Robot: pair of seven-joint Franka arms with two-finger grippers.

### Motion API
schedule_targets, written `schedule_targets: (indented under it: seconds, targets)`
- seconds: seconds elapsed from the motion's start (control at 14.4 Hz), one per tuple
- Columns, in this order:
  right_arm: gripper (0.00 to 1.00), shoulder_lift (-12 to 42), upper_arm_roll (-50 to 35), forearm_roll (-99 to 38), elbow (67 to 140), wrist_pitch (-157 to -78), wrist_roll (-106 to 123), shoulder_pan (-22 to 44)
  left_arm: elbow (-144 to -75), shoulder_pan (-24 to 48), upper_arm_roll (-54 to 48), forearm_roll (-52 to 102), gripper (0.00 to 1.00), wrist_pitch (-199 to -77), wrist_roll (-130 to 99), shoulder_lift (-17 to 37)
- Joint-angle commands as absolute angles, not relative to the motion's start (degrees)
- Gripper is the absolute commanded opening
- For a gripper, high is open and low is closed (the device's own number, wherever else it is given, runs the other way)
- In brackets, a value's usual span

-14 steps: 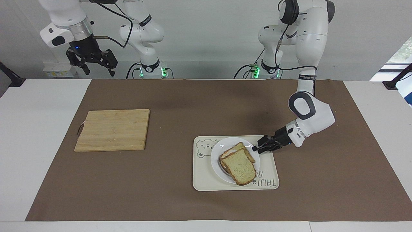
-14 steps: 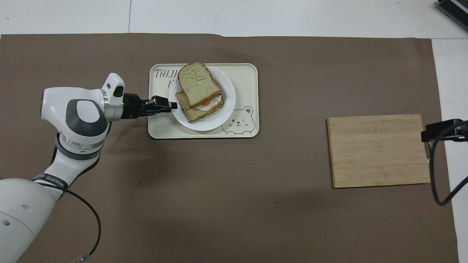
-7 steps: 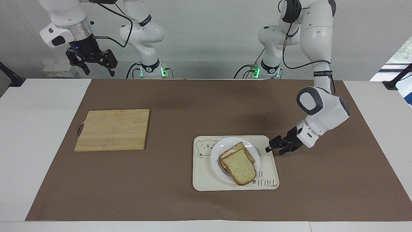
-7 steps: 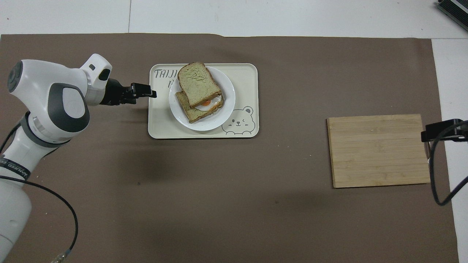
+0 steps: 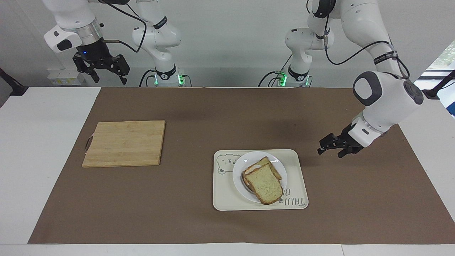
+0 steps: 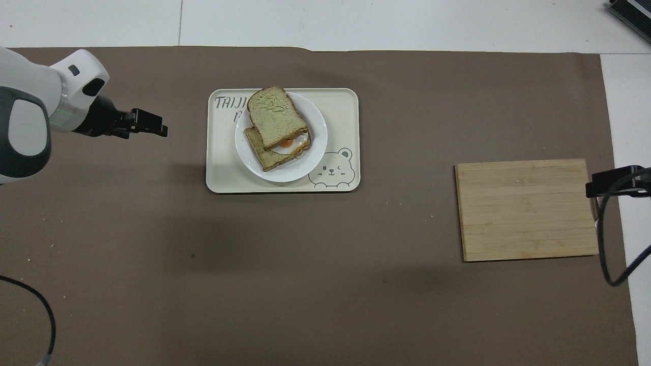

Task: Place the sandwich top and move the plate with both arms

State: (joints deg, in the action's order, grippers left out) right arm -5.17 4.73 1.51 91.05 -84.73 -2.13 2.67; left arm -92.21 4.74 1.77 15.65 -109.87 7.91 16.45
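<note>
facing view: the plate [image 5: 239,174] is the landmark here. it sits on the cream tray [image 5: 295,177], a rectangular tray with a bear drawing and printed letters, which lies on the brown mat [image 5: 199,199] covering the middle of the table [image 5: 32,142]. the sandwich top [image 5: 265,184] lies on the plate, resting on a lower toast slice [image 5: 265,163] and skewed from it, so the lower slice's corner pokes out on the side nearer to the robots. in the overhead view an egg [image 6: 288,144] with an orange yolk peeks out between the 2 slices.

the left gripper [image 5: 330,148] hangs well above bare mat, off the tray and well apart from the plate, toward the left arm's end of the table. its fingers are spread and hold nothing. its fingertips point toward the plate.

the right gripper [image 5: 107,73] is raised high near the right arm's base, well apart from the plate and toward the right arm's end of the table; its fingers are spread and empty, and this arm waits.

a wooden cutting board [image 5: 125,143] lies flat on the mat, well apart from the plate toward the right arm's end of the table and somewhat nearer to the robots than the plate; a dark handle loop shows at its outer edge.

in the overhead view, the plate [image 6: 318,124] covers the middle of the tray [image 6: 346,107], hiding part of the lettering, and the bear drawing sits at the tray corner just beside the plate's rim, on the side nearer to the robots.
</note>
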Motion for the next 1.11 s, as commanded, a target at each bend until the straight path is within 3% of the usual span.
schedule_targets:
  seconds: [0.0,0.48,0.76,1.04]
  targets:
    - [1.0,-5.7,4.6,1.0,91.4,-84.6,-1.0,2.3,-92.3,4.7,1.6,9.5,1.0,-103.2,6.2,10.6]
    - [1.0,-5.7,4.6,1.0,91.4,-84.6,-1.1,2.3,-92.1,5.6,1.2,0.4,1.0,-91.0,6.2,-1.6]
    - [1.0,-5.7,4.6,1.0,91.4,-84.6,-1.0,2.3,-86.8,5.5,1.1,0.0,1.0,-84.2,6.2,-1.4]
    - [1.0,-5.7,4.6,1.0,91.5,-84.6,-1.0,2.3,-87.5,5.7,0.7,-1.8,1.0,-82.0,6.2,-3.3]
